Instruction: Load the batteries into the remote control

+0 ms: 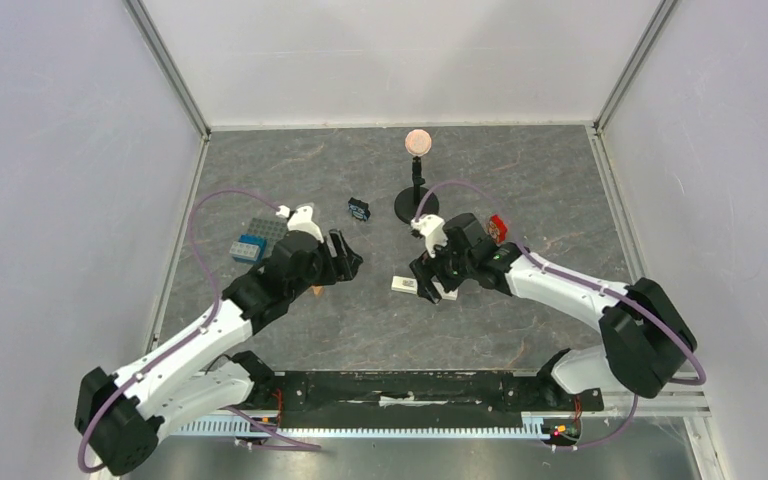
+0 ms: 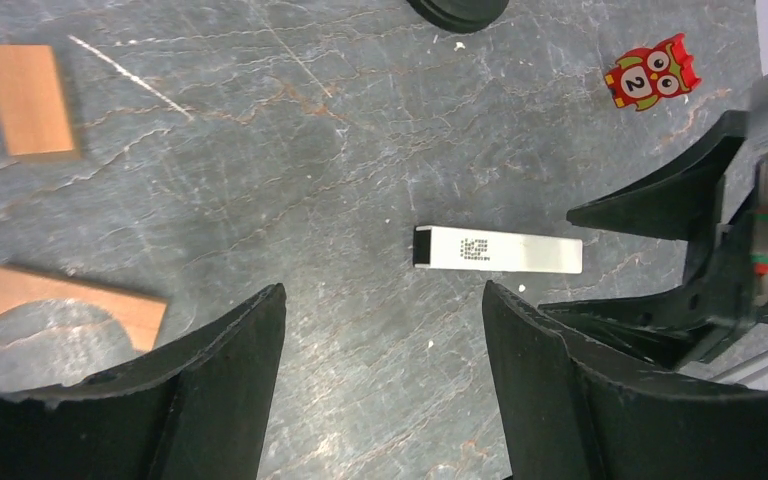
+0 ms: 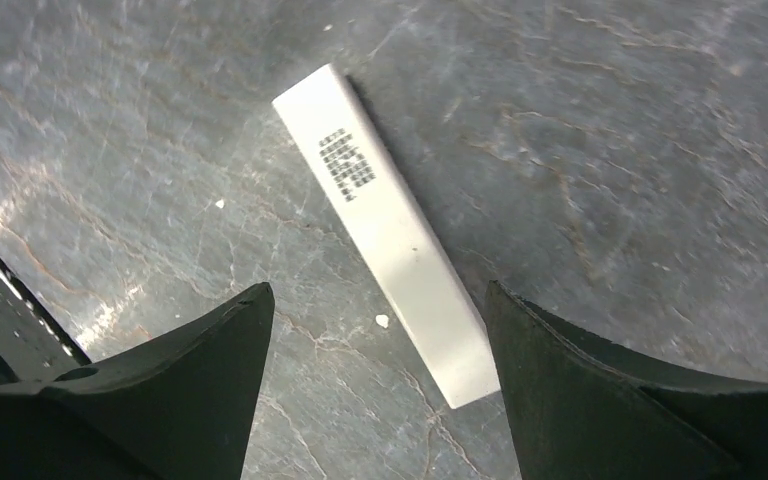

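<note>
the left arm (image 1: pixel 192 343) and right arm (image 1: pixel 568 285) lean in toward each other, elbows bent. the left gripper (image 1: pixel 346 256) has its jaws spread wide, holding nothing. the right gripper (image 1: pixel 428 278) points down, jaws also apart and empty.

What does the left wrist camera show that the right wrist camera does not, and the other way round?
Only the left wrist view: a flat orange block, an orange arch piece, a red owl tile, a black stand base, and the right gripper seen from outside, open over one end of the remote control.
Only the right wrist view: a dark frame part at its left edge.
Both: the white remote lying flat on the grey table, not gripped.
</note>
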Controlling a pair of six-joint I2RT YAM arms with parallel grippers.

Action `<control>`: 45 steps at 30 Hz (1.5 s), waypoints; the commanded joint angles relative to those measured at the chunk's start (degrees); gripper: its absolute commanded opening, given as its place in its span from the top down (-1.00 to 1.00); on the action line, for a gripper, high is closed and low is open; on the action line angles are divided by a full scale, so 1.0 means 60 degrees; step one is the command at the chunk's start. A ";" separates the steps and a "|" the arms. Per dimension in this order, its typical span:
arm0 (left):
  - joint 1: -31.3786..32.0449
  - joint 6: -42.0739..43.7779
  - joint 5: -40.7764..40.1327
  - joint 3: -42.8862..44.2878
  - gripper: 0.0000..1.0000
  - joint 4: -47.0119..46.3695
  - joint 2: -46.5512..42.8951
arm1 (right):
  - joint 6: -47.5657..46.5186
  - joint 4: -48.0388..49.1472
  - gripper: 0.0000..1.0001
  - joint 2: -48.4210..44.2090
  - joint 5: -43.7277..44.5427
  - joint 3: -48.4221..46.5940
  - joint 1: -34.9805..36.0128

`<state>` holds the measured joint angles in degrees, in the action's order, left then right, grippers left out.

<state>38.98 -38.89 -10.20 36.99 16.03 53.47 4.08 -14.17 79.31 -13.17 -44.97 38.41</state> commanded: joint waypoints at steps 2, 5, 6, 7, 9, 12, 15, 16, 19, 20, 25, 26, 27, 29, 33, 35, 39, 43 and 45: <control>-0.0049 0.0114 -0.0672 -0.0066 -0.55 0.1266 -0.1136 | -0.1499 -0.0464 -0.57 0.0674 0.0479 -0.0651 0.0387; -0.0045 0.0052 -0.0730 -0.0086 -0.55 0.1569 -0.1692 | -0.1236 -0.0654 -0.43 0.1186 0.1442 -0.0862 0.0391; -0.0042 0.0052 -0.0745 -0.0092 -0.55 0.1648 -0.1853 | -0.1141 -0.0780 -0.41 0.1387 0.1833 -0.0984 0.0393; -0.0048 0.0052 -0.0781 -0.0100 -0.55 0.1759 -0.1990 | -0.1135 -0.0859 -0.36 0.1563 0.1986 -0.1063 0.0400; -0.0049 0.0088 -0.0908 -0.0127 -0.55 0.1997 -0.2239 | -0.1072 -0.0862 -0.30 0.1693 0.2136 -0.1078 0.0387; -0.0048 0.0164 -0.1103 -0.0141 -0.55 0.2410 -0.2486 | -0.0925 -0.0816 -0.21 0.1689 0.2084 -0.0970 0.0394; -0.0051 0.0183 -0.1202 -0.0175 -0.55 0.2651 -0.2722 | -0.0728 -0.0755 -0.11 0.1626 0.2057 -0.0794 0.0383; -0.0052 0.0184 -0.1212 -0.0194 -0.55 0.2680 -0.2813 | -0.0695 -0.0738 -0.06 0.1594 0.2015 -0.0719 0.0398; -0.0051 0.0115 -0.1204 -0.0199 -0.55 0.2765 -0.2988 | -0.0216 -0.0666 0.13 0.1495 0.2067 -0.0507 0.0394; -0.0052 0.0110 -0.1191 -0.0188 -0.55 0.2816 -0.3038 | -0.0059 -0.0666 0.18 0.1466 0.2131 -0.0415 0.0380; -0.0042 0.0009 -0.1099 -0.0024 -0.55 0.3244 -0.3288 | 0.1013 -0.0904 0.37 0.1197 0.3057 -0.0057 -0.0029; -0.0048 -0.0027 -0.1099 0.0026 -0.55 0.3374 -0.3344 | 0.1231 -0.0923 0.40 0.1034 0.3224 0.0049 -0.0140; -0.0042 -0.0049 -0.1085 0.0070 -0.55 0.3490 -0.3404 | 0.1425 -0.0927 0.41 0.0873 0.3411 0.0182 -0.0242; -0.0043 -0.0102 -0.1055 0.0189 -0.54 0.3755 -0.3536 | 0.1653 -0.0902 0.44 0.0471 0.3711 0.0426 -0.0462; -0.0050 -0.0045 -0.0685 0.0447 -0.54 0.4169 -0.3843 | 0.1722 -0.0727 0.38 -0.0167 0.4032 0.0768 -0.0666; -0.0052 -0.0120 -0.0596 0.0670 -0.54 0.4446 -0.3941 | 0.1901 -0.0739 0.25 -0.0288 0.4146 0.0801 -0.0719; -0.0042 -0.1323 -0.1441 0.1416 -0.56 0.5799 -0.3995 | 0.2142 -0.0742 -0.14 -0.0649 0.4230 0.0788 -0.0733; -0.0039 -0.2623 -0.2583 0.2043 -0.57 0.7170 -0.4434 | 0.2416 -0.0831 -0.42 -0.1651 0.4262 0.0735 -0.0734; -0.0037 -0.2589 -0.2471 0.2299 -0.58 0.7223 -0.4855 | 0.2623 -0.0985 -0.49 -0.2279 0.4358 0.0664 -0.0755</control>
<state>38.98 -47.92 -20.16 46.57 52.75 28.25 16.75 -20.29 72.77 10.70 -40.10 34.22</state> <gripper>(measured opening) 0.783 0.725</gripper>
